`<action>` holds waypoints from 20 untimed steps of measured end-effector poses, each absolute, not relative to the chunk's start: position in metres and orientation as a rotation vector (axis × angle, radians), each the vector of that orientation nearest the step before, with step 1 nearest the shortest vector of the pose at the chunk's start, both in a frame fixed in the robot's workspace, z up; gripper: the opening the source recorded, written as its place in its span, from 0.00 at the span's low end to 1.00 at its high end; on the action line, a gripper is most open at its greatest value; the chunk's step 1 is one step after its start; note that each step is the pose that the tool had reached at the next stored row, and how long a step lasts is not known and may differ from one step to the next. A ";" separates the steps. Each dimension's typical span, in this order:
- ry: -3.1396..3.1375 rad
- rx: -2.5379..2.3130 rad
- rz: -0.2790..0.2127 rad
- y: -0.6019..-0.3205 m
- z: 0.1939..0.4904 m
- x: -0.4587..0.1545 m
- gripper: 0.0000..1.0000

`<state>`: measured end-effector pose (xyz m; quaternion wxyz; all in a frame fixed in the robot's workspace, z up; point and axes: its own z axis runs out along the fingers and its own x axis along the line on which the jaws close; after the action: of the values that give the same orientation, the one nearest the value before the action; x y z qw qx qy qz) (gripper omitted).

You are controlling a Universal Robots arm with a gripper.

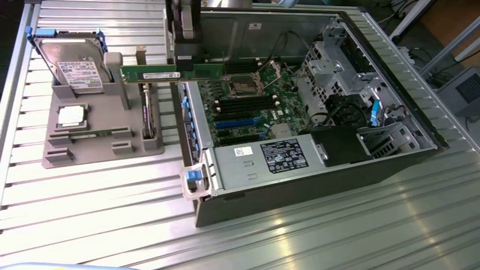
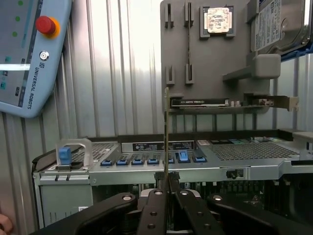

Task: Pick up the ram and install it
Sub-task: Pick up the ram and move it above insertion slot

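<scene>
On the slatted silver metal table (image 1: 90,191) lies the open dark grey computer case (image 1: 300,191), and at the exterior view's left of it stands the grey plastic parts holder (image 1: 98,149) with the silver white-labelled hard drive (image 1: 71,62) at its far end. The black two-finger gripper (image 2: 166,182) pinches the long thin green ram stick (image 1: 161,73) near its middle, and the stick hangs level in the air, across the gap between case and holder, toward the far side. The square silver processor chip (image 1: 71,115) rests in the holder.
</scene>
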<state>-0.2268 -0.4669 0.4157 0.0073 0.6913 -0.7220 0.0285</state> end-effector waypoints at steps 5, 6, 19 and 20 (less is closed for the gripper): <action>-2.257 2.161 0.091 -0.467 0.416 -0.220 0.12; -2.256 2.161 0.092 -0.467 0.416 -0.219 0.12; -2.254 2.158 0.097 -0.467 0.416 -0.204 0.12; -2.254 2.158 0.097 -0.467 0.416 -0.203 0.12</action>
<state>-0.2032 -0.4669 0.4157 0.0099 0.6913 -0.7218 0.0312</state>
